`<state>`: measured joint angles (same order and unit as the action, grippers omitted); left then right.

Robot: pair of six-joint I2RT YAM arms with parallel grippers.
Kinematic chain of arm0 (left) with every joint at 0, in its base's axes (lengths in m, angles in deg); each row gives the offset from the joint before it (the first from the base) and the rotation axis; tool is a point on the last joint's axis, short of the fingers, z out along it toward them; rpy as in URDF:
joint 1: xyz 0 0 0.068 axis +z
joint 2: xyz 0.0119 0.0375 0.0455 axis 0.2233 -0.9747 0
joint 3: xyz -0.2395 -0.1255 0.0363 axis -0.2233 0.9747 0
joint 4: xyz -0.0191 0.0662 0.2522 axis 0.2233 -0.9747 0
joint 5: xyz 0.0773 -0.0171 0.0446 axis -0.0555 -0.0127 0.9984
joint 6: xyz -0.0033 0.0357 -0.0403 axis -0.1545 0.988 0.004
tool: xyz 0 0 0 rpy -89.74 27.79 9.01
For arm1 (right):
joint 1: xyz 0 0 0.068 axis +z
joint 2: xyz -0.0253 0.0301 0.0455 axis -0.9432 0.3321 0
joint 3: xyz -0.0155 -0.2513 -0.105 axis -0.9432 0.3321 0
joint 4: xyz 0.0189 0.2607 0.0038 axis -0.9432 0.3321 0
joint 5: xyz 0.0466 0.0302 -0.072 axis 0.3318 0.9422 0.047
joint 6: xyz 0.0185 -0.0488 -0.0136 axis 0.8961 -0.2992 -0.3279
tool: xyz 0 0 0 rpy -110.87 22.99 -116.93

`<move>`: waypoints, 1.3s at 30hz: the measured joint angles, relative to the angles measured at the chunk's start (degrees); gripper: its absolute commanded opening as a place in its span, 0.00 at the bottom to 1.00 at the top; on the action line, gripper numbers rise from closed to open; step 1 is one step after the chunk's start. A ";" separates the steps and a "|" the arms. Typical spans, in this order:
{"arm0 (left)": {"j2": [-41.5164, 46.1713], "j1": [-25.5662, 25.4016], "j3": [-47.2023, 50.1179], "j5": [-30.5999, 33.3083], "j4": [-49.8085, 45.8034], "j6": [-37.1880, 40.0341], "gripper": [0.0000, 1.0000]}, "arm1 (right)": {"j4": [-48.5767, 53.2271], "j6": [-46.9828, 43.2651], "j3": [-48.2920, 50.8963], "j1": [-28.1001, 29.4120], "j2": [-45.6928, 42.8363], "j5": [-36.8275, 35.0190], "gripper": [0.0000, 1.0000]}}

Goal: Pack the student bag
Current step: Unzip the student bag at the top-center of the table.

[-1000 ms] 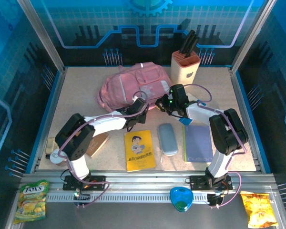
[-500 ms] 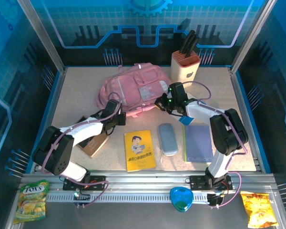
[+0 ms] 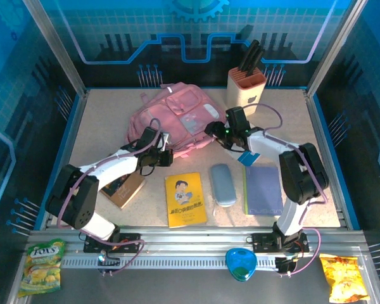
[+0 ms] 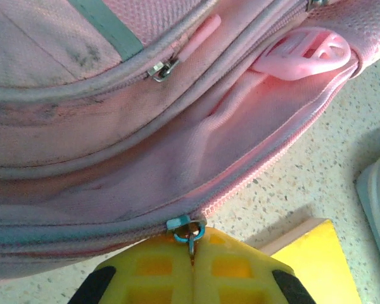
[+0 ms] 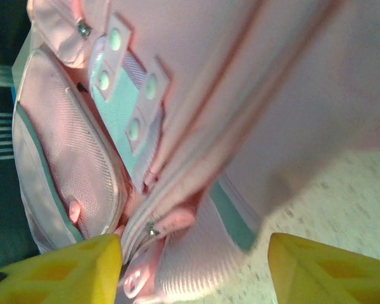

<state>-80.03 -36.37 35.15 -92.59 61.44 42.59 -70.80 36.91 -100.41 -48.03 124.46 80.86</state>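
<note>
The left gripper is pinched closed on the teal zipper pull of the student bag — which lies just left of the knife block — while the right gripper, jaws spread wide and holding nothing, sits at the bag's edge just nearer than that block.

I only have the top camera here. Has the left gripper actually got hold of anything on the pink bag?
Observer: Yes. The left gripper is shut on the zip pull of the student bag.
Operator: Is it open at all?
Observer: Partly. Beside the slider the zip gapes, showing pink lining.
Operator: And the other arm?
Observer: The right gripper is open and pointed at the bag's pockets.
</note>
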 measured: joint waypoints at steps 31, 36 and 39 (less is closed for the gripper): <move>-3.21 -1.40 -5.18 -0.66 -7.41 -1.44 0.00 | -4.09 11.82 -3.23 11.93 9.27 -4.94 0.14; 0.09 1.81 -2.05 1.33 -7.34 -3.91 0.00 | -2.05 6.21 -4.22 11.78 9.27 -6.16 0.10; 2.25 4.13 0.02 2.29 -7.45 -5.14 0.00 | -0.28 3.39 -6.01 11.37 9.53 -5.81 0.09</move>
<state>-77.78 -32.24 35.18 -90.30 53.99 37.45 -71.09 40.30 -106.42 -36.67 133.99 75.04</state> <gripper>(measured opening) 0.050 0.132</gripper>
